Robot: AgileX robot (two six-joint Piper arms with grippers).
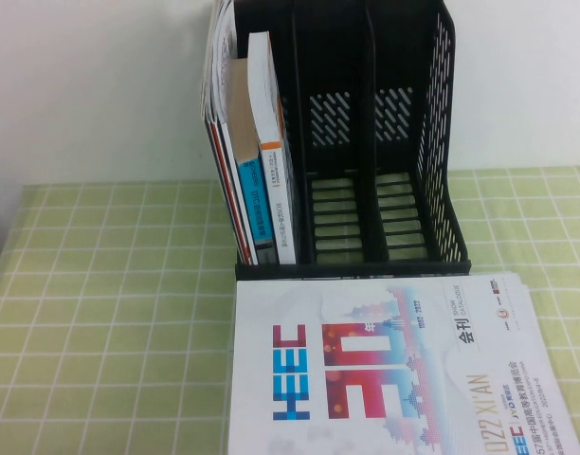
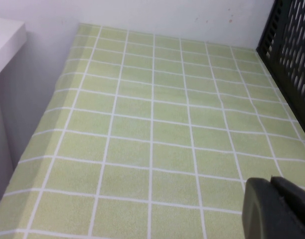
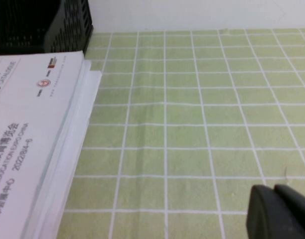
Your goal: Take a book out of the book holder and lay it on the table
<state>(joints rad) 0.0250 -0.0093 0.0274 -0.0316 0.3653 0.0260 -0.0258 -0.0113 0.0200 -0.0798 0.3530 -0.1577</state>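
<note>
The book [image 1: 385, 370], white with blue "HEEC" and a pink-red "30", lies flat on top of a stack on the table [image 1: 110, 313], right in front of the black book holder [image 1: 366, 142]. Its near edge runs out of the high view. The book's edge [image 3: 28, 124] and a corner of the holder [image 3: 43, 25] show in the right wrist view. Neither gripper shows in the high view. My left gripper [image 2: 270, 180] is shut and empty over bare cloth, left of the holder's perforated wall [image 2: 292, 55]. My right gripper [image 3: 273, 187] is shut and empty over the cloth, right of the book.
The holder's leftmost slot holds a thick book with an orange-and-blue spine [image 1: 269, 142] and thin magazines [image 1: 224, 123]; its other two slots hold nothing. A white wall stands behind. A white ledge [image 2: 5, 45] borders the table's left edge.
</note>
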